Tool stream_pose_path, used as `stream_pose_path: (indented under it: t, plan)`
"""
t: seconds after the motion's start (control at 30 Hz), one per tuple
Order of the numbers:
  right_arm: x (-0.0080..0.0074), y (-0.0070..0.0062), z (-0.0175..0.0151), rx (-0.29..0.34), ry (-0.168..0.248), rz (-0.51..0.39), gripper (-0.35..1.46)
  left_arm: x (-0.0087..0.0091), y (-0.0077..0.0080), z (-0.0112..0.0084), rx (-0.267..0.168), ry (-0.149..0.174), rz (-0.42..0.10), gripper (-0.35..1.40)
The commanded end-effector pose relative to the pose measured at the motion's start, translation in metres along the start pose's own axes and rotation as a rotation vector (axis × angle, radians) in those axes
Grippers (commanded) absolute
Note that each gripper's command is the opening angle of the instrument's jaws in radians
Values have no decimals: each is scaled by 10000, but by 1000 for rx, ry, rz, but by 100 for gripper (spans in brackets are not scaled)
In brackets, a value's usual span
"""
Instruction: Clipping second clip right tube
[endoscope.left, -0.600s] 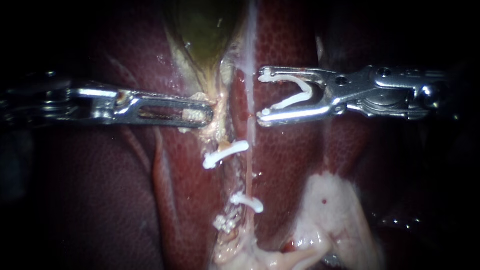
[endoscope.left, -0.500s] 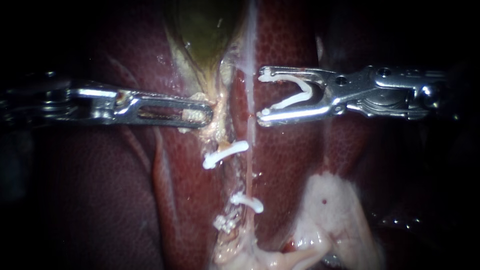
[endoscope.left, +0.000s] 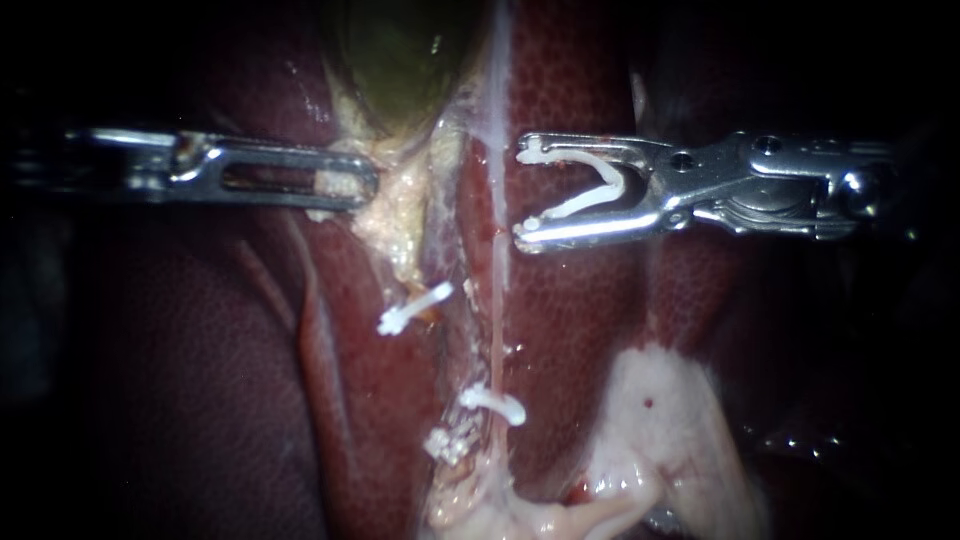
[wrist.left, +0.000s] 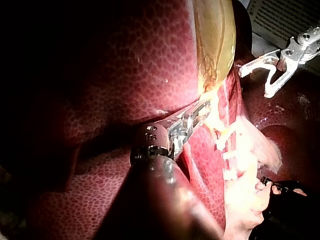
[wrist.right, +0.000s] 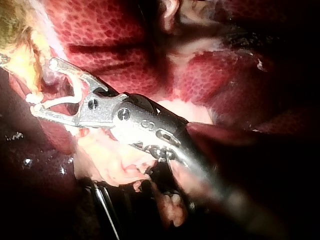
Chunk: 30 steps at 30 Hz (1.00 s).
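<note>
Your right instrument (endoscope.left: 522, 193) comes in level from the right with its jaws spread wide, and they hold an open clip (endoscope.left: 590, 203), a white V seated with one leg along each jaw and its mouth facing the right tube (endoscope.left: 497, 290). The tips sit just to the right of that tube, close beside it but apart from it, so the tube lies outside the clip's mouth (the right wrist view (wrist.right: 44, 86) shows the same wide stance, with the clip's two ends at the jaw tips). The tube is a thin pale strand running down the middle of the endoscope view over the liver (endoscope.left: 580, 300). Further down the same strand, a closed lower clip (endoscope.left: 495, 403) sits across it, well below your jaws. Your left instrument (endoscope.left: 355, 185) comes in from the left with its jaws clamped on pale tissue (endoscope.left: 400, 215) just under the gallbladder (endoscope.left: 400, 60); the left wrist view (wrist.left: 200, 111) shows them pinching that tissue at the gallbladder's narrow end. A third clip (endoscope.left: 413, 308) lies closed on the strand to the left of the right tube, below the held tissue. A pale fatty flap (endoscope.left: 660, 420) lies on the liver below your right instrument, clear of the tube.
</note>
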Motion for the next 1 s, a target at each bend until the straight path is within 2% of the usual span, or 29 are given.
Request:
stream_pose_path:
  t: [0.03, 0.3, 0.77, 0.87, 1.0]
  plan:
    - [0, 0, 0, 0, 0, 0, 58, -4, 0, -5, 0, -8, 1, -35]
    - [0, 0, 0, 0, 0, 0, 58, -20, 1, -32, -6, -35, 3, -35]
    - [-1, 0, 0, 0, 0, -1, 58, -20, -2, -35, -9, -40, 0, -35]
    - [-7, 0, 1, -1, -1, -4, 58, -20, -2, -35, -9, -40, 0, -35]
    - [-26, 3, 5, -2, -1, 13, 58, -20, -2, -35, -9, -40, 0, -35]
